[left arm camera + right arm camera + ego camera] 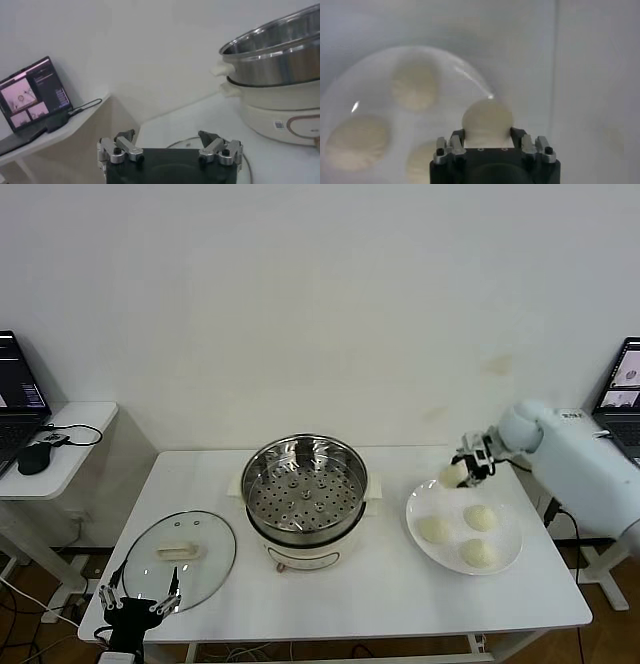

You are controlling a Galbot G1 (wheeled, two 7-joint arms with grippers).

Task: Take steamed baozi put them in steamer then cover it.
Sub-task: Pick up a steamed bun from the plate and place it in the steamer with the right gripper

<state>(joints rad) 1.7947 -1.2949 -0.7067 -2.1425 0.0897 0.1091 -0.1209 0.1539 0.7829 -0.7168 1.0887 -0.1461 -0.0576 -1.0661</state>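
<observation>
In the head view, the steamer (305,502) stands at the centre of the white table (400,594), its perforated steel tray exposed and empty, the pot seated on a cream-white electric base. The cover (180,556), a clear glass lid with a cream-white bar handle, lies flat on the table in the lower left of the frame, apart from the steamer. The left gripper (140,596) sits at the near edge of the cover with its fingers spread and nothing between them. The left wrist view confirms this: the left gripper (170,145) shows both fingertips wide apart at the bottom of the frame, with the lid's rim curving just beyond them and the steamer (280,75) filling the right side; this view also shows a laptop (32,95) on a side table at the left, which the head view shows only at its left edge. On the right of the head view, a white plate (510,559) holds three steamed baozi (480,517), and the right gripper (462,471) hovers over the plate's far edge, pinching a fourth bun. The right wrist view supplies detail that the head view lacks: the right gripper (487,136) has its two fingers pressed against opposite sides of the held bun (487,120), raised clear above the plate (350,85), with the other three buns resting on the plate beneath.
</observation>
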